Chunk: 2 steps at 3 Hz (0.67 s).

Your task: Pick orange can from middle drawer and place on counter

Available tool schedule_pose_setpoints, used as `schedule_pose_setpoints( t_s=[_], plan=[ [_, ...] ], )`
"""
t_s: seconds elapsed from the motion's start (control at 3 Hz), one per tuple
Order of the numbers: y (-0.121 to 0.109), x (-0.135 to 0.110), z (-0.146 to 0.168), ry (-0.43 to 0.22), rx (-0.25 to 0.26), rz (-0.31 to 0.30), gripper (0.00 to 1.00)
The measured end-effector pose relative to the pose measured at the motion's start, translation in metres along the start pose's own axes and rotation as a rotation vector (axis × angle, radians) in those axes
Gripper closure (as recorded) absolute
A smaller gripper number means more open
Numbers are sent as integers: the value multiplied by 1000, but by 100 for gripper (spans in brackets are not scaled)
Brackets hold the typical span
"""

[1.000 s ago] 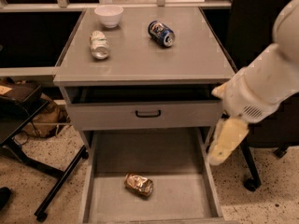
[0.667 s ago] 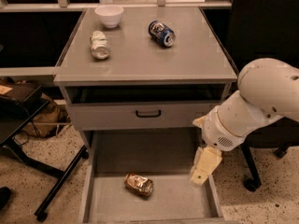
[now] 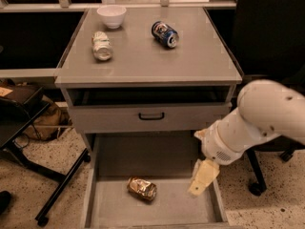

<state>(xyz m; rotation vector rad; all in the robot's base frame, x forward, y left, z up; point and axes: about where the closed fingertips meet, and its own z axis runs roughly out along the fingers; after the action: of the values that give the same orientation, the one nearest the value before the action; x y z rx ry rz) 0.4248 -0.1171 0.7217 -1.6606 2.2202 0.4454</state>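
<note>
We see the gripper (image 3: pixel 202 178) hanging low over the right side of the open middle drawer (image 3: pixel 176 208), just inside its right wall, at the end of a thick white arm (image 3: pixel 257 123) that comes in from the right. It points down and a little to the left. It stands fully open. It has hold of nothing.

The orange can (image 3: pixel 142 188) lies on its side on the drawer floor, to the left of the gripper as we look and slightly lower in the view. It is near the gripper but apart from it, with bare grey floor between them.

Above the gripper and to its left is the closed grey drawer with a black handle (image 3: pixel 151 116). Higher again lies the bench (image 3: pixel 143 61). On it, far up and left of the gripper, a silver-white can (image 3: pixel 102 45) lies on its side. A blue can (image 3: pixel 165 34) also lies on its side, closer to straight above the gripper. A white bowl (image 3: pixel 112 15) stands upright at the back edge.

Well to the left of the gripper, black chair legs (image 3: pixel 62 185) cross the speckled floor.
</note>
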Motion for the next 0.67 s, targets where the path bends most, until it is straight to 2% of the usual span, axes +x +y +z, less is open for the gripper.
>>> schedule_pose_setpoints(
  t_s=[0.33,0.67],
  plan=[
    [4,21,79,-16,-29,72,0],
    [-14,15,143,-58,-11,97,0]
  ],
)
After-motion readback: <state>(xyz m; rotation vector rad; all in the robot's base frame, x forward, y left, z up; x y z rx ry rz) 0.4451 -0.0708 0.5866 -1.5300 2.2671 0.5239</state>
